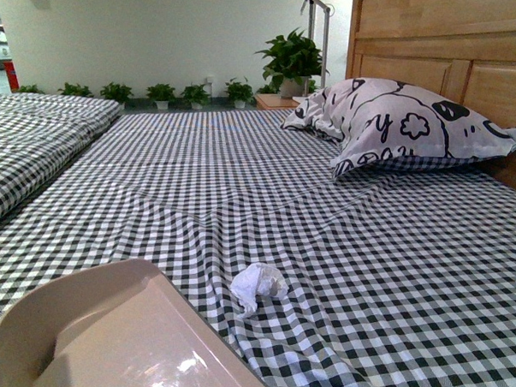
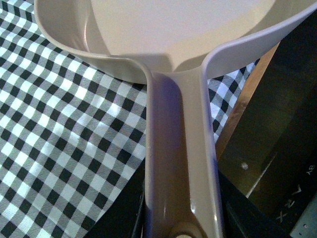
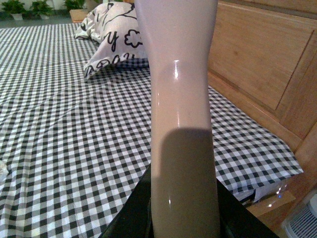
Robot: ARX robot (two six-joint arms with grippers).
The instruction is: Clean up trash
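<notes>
The trash [image 1: 258,283], a small crumpled white wad, lies on the black-and-white checked bed sheet [image 1: 241,184] near the front middle. A beige dustpan [image 1: 114,341] fills the lower left of the front view, its rim a short way left of the wad. In the left wrist view my left gripper [image 2: 182,220] is shut on the handle of the dustpan [image 2: 181,148], whose pan hangs over the sheet. My right gripper [image 3: 183,220] is shut on the pale brush handle [image 3: 181,99]; the brush head is out of view. Neither gripper shows in the front view.
A black-and-white patterned pillow [image 1: 407,123] rests against the wooden headboard [image 1: 453,48] at the far right. A second checked bed [image 1: 29,141] lies to the left. Potted plants [image 1: 290,58] line the far wall. The mattress edge [image 3: 277,178] runs beside the headboard.
</notes>
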